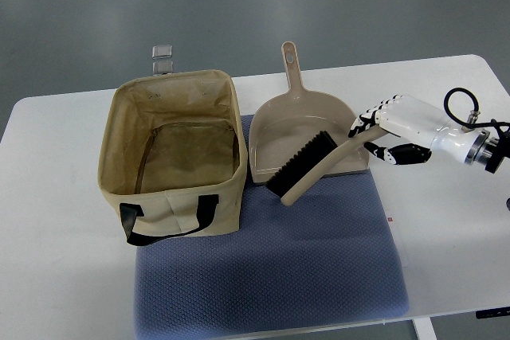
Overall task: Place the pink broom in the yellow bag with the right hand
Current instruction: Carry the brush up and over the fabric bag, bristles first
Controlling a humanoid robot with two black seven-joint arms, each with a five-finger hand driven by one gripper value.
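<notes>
On the right of the white worktop point(64, 197) I see my right robot hand point(388, 125) curled around the handle end of the pinkish-beige brush with black bristles point(309, 166); its fingertips are partly hidden behind the handle. Its bristles hang in the air over the front edge of the beige plastic dustpan point(307, 121) on the blue-grey mat point(271, 276). Left of it, touching the dustpan's edge, the tan fabric bag with black strap point(171, 153) stands open and empty.
</notes>
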